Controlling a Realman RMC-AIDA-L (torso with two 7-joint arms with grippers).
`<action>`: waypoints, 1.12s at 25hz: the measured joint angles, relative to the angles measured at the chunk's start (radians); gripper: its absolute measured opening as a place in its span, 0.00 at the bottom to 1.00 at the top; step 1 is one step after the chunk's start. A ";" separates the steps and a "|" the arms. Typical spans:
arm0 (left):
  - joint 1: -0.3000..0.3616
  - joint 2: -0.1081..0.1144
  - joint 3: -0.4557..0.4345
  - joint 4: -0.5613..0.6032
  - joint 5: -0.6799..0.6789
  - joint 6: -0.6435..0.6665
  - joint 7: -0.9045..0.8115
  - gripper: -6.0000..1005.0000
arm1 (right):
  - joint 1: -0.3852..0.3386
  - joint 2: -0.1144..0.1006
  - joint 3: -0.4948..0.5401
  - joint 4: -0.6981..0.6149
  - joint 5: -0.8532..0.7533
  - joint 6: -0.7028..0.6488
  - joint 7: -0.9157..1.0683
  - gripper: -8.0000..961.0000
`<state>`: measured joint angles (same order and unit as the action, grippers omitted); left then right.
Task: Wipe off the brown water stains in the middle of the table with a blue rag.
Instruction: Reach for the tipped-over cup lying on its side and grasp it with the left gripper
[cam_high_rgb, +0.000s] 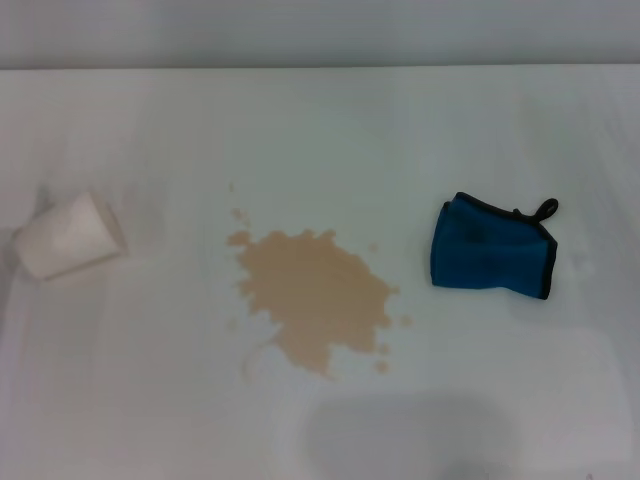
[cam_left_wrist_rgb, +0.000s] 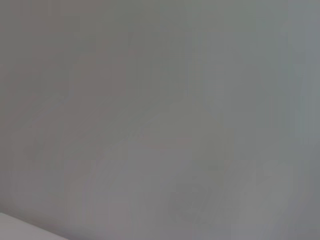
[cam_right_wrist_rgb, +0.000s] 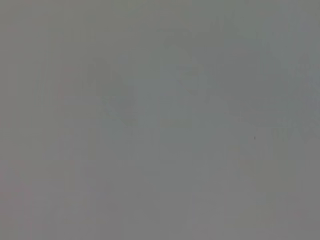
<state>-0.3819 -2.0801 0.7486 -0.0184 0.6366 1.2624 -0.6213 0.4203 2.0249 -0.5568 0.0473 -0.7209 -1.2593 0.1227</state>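
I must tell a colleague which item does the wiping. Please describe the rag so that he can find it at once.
On the white table, find the tan brown water stains in the middle. The blue rag lies apart from them on the robot's right. Bright blue, black-edged, with a small loop; the white cup is opposite.

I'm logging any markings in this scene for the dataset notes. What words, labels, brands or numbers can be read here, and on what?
None can be read.
The blue rag: plain cloth with black edging, no label showing.
The white paper cup, lying on its side: no print visible.
The table and the brown water stains: no markings.
Both wrist views show only blank grey.
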 joint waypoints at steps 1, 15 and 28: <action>0.000 0.000 0.000 0.000 0.000 0.000 0.000 0.87 | 0.000 0.000 0.000 0.000 0.000 0.000 0.000 0.88; -0.006 0.003 0.000 0.023 0.000 0.028 -0.027 0.87 | 0.000 0.000 0.000 0.000 0.014 0.000 0.000 0.88; -0.024 0.051 0.073 0.364 0.224 -0.086 -0.544 0.87 | 0.011 -0.002 0.000 -0.008 0.015 0.001 0.000 0.88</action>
<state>-0.4055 -2.0291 0.8220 0.3451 0.8601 1.1763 -1.1657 0.4315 2.0233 -0.5568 0.0395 -0.7055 -1.2583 0.1227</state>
